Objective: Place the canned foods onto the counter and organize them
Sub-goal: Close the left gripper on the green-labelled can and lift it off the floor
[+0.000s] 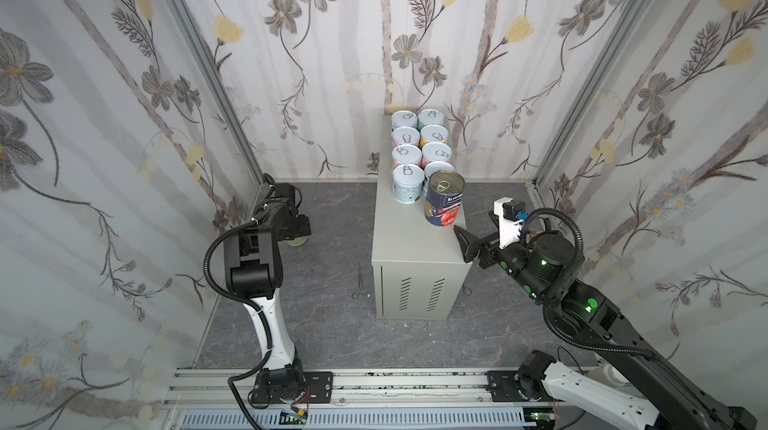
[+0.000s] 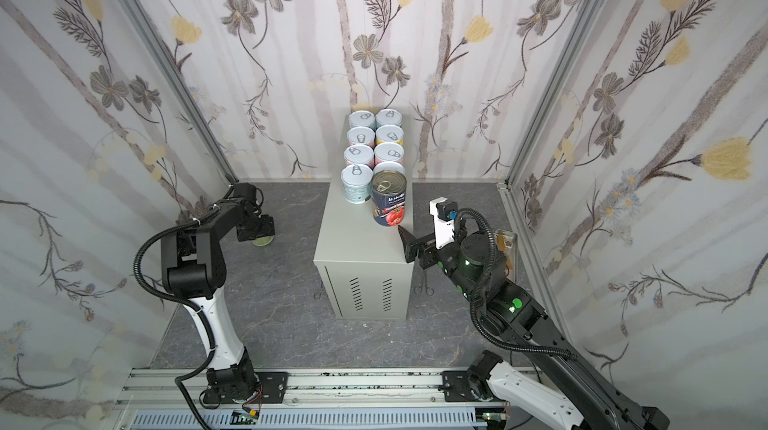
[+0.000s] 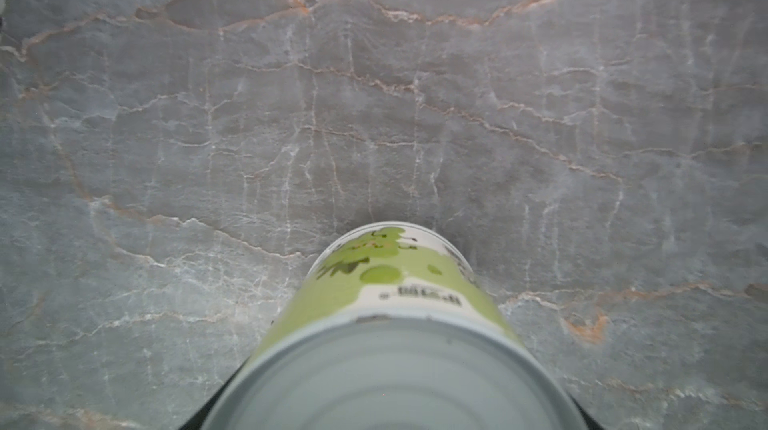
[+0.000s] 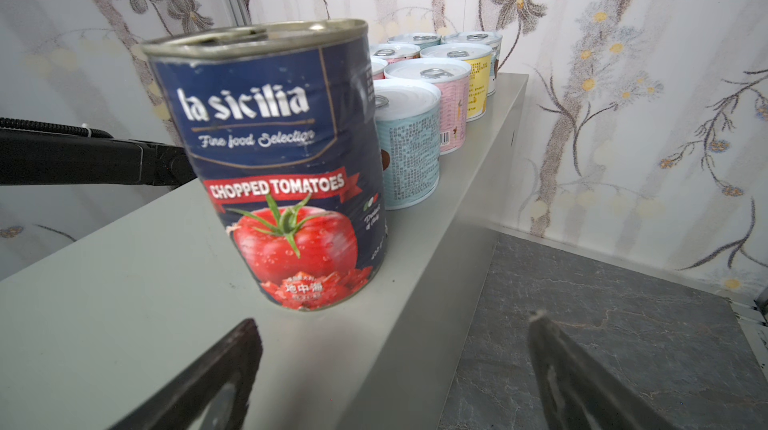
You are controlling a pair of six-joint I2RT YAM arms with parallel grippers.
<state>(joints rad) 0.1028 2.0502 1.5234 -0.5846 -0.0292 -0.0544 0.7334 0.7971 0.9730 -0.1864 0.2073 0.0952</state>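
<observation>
The counter (image 1: 409, 249) is a light-grey cabinet in the middle of the floor. Several pastel cans (image 1: 419, 147) stand in two columns at the back of its top. The dark-blue tomato can (image 1: 444, 198) (image 4: 282, 166) stands upright in front of the right-hand column. Just short of it, my right gripper (image 1: 463, 241) (image 4: 392, 320) hangs open and empty over the counter's right edge. At the far left my left gripper (image 1: 297, 227) points down at the floor, shut on a green-labelled can (image 3: 390, 278) (image 1: 297, 242). Black fingers (image 3: 208, 411) press its sides.
Metal scissors (image 1: 360, 282) lie on the dark marble floor left of the counter, and another pair (image 2: 424, 287) lies at its right front corner. A small tray (image 2: 506, 247) sits behind the right arm. Flowered walls enclose three sides. The arms' rail (image 1: 374, 382) runs along the front.
</observation>
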